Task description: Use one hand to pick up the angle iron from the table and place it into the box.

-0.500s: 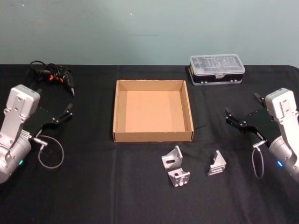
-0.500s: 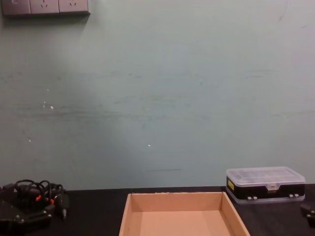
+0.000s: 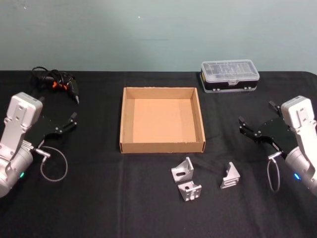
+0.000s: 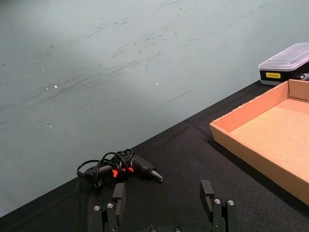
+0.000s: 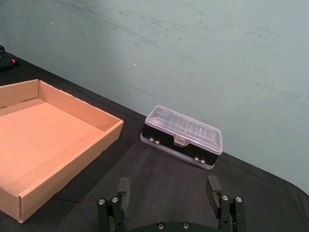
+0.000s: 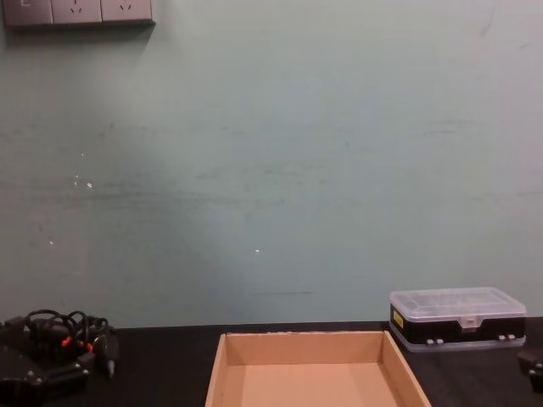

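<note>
Three silver angle irons lie on the black table in front of the box: one nearest it, one just in front of that, one to the right. The tan cardboard box sits at the centre with nothing in it; its walls also show in the side views. My left gripper hovers open at the table's left. At the right, my right gripper is open too, beyond the rightmost angle iron. Neither holds anything.
A black case with a clear lid stands at the back right. A black corded tool with orange marks lies at the back left. Cable loops hang under both wrists.
Everything in the head view sits a few pixels lower than before. Arms, angle irons and box keep their places relative to one another.
</note>
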You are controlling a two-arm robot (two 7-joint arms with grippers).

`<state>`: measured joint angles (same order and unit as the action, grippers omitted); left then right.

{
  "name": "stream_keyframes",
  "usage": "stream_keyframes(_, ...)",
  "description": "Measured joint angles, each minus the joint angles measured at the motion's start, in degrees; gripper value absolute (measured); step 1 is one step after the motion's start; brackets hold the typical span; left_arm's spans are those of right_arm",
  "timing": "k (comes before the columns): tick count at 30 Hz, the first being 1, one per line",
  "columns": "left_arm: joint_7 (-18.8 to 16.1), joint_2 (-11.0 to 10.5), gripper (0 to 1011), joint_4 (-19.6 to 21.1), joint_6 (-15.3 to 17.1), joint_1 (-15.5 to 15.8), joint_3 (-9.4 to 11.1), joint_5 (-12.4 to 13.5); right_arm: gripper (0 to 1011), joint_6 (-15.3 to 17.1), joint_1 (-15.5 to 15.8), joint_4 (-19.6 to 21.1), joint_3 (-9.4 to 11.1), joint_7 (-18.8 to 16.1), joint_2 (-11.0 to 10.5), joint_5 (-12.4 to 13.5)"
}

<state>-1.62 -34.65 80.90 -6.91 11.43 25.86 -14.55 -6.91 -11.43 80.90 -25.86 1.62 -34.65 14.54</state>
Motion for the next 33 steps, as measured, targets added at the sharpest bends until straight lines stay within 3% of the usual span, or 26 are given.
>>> stream_keyframes(33,0.0,0.0,1011,0.0,0.0,0.0,0.0,0.0,1004,0.0,0.0,0.0,0.0,0.0,0.0,0.0)
